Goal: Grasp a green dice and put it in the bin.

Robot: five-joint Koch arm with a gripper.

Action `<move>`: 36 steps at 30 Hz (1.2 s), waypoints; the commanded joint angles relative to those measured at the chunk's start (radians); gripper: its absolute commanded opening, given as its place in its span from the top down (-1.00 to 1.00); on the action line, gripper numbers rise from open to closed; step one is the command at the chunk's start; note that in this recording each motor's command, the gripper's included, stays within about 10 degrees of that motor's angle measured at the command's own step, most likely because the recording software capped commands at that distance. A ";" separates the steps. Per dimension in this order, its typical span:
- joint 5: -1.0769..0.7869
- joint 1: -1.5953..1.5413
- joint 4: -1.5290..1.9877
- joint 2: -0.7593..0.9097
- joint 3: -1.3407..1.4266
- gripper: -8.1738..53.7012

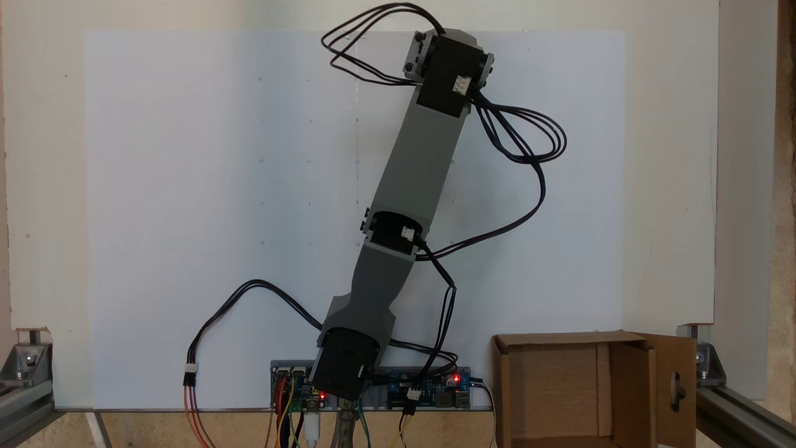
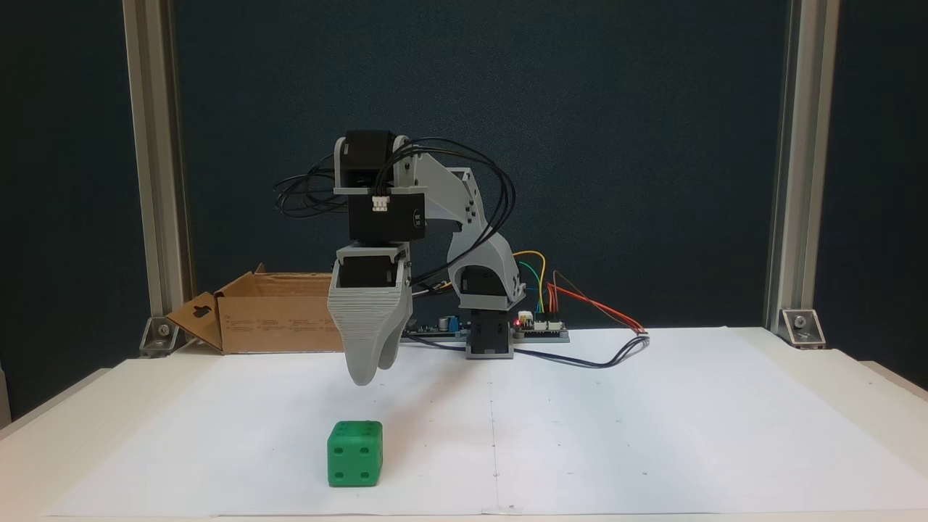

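In the front-facing fixed view we see the tool (image 2: 370, 373) hanging above the worktop (image 2: 652, 435), tips pointing down, touching nothing and holding nothing. Its two grey jaws lie one behind the other from this camera, so we cannot tell how far apart they stand. The green dice (image 2: 354, 454) sits on the white sheet below the tool, toward six o'clock from it and clear of the tips, showing a four-pip face to the camera.

The bin (image 2: 279, 312) stands at the back of the worktop, at about ten o'clock from the tool, its flap with the keyhole cut-out folded outward on its left side; the tool's body covers the box's right end. From the top-down fixed view we see the bin (image 1: 563, 386) at about five o'clock from the arm (image 1: 413, 186), its lower edge cut off by the frame and its floor bare where it shows. There the arm's own links cover whatever lies beneath them.

Cables (image 1: 528, 137) loop beside the arm, and the controller board (image 1: 429, 389) glows red at the base.
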 commanded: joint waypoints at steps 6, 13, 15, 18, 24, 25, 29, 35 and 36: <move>-0.064 0.005 0.115 -0.021 -0.112 -0.74; -0.064 0.011 0.094 -0.043 -0.124 -0.74; -0.075 0.012 0.091 -0.063 -0.127 -0.74; -0.080 0.018 0.067 -0.086 -0.127 -0.74; -0.086 0.029 0.028 -0.101 -0.127 -0.74; -0.086 0.031 0.018 -0.106 -0.127 -0.74; -0.084 0.031 -0.015 -0.117 -0.127 -0.74; -0.083 0.031 -0.051 -0.120 -0.127 -0.74; -0.083 0.031 -0.055 -0.123 -0.127 -0.74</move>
